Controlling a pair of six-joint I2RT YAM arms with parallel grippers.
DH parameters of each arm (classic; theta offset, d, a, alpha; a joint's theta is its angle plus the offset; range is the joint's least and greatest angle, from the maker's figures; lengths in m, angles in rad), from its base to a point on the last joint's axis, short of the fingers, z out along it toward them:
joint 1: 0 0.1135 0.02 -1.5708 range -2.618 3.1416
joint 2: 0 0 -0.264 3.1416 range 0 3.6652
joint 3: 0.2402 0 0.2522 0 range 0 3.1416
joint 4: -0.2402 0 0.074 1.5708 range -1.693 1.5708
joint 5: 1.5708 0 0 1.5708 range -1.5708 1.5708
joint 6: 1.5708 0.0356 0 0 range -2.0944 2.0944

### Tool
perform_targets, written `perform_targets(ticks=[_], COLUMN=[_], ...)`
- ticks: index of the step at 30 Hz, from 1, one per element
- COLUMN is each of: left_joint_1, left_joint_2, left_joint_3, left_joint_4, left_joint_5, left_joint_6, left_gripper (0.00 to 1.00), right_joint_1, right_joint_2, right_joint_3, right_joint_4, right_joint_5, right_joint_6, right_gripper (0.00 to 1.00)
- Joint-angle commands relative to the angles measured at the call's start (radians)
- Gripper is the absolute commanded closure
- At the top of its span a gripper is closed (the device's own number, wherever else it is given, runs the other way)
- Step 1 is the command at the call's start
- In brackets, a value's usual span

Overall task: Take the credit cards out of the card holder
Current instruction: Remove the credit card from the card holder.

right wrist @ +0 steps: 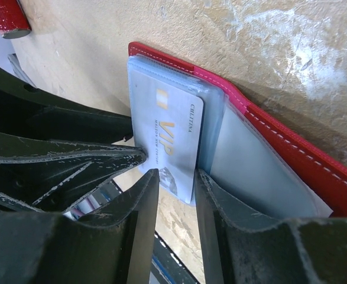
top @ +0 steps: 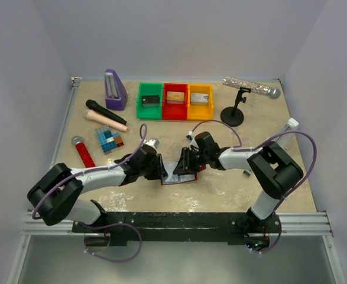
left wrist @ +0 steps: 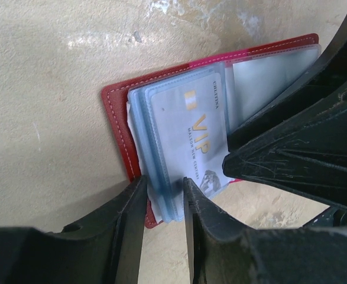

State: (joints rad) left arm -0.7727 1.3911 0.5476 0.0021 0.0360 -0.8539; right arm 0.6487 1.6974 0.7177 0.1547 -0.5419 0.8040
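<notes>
Open red card holder (left wrist: 117, 112) lies flat on the tabletop (top: 220, 189) between two claws. The left claw (left wrist: 163, 184) is part open around the edge of its clear sleeves. The right claw (right wrist: 177, 175) is part open at the end of a silvery VIP credit card (right wrist: 170, 133). Best drawn out slowly, straight along its sleeve, holder kept pinned

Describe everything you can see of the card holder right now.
The card holder is a flat dark red wallet with pale stitching, opened out on the beige table. Inside is a stack of clear bluish plastic sleeves; the front one holds a pale card marked VIP. The left hand is part open around the sleeve stack's edge; the right hand has a finger either side of that card's end.
</notes>
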Motion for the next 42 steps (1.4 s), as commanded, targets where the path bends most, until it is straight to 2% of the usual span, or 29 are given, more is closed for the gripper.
perform_targets(ticks=[1,14,22,31,42], left_joint_1=[0.0,0.0,0.0,0.0,0.0], left_joint_2=[-0.058,-0.142,-0.089,-0.011,0.04], left_joint_3=[0.0,0.029,0.045,0.051,0.046], left_joint_4=[-0.047,-0.077,0.019,0.052,0.024], left_joint_5=[-0.031,-0.082,-0.041,-0.01,-0.031], left_joint_6=[-0.004,0.009,0.007,0.0,-0.01], left_gripper=[0.64,0.65,0.65,0.67,0.76], right_joint_1=[0.005,0.006,0.005,0.005,0.005], right_joint_2=[0.001,-0.024,-0.027,-0.031,-0.045], right_joint_3=[-0.006,0.0,-0.003,-0.007,-0.023], right_joint_4=[-0.015,-0.057,-0.05,-0.032,-0.001], right_joint_5=[0.02,0.049,0.045,0.034,0.022], right_joint_6=[-0.009,-0.025,-0.023,-0.014,0.003], right_gripper=[0.62,0.59,0.58,0.59,0.59])
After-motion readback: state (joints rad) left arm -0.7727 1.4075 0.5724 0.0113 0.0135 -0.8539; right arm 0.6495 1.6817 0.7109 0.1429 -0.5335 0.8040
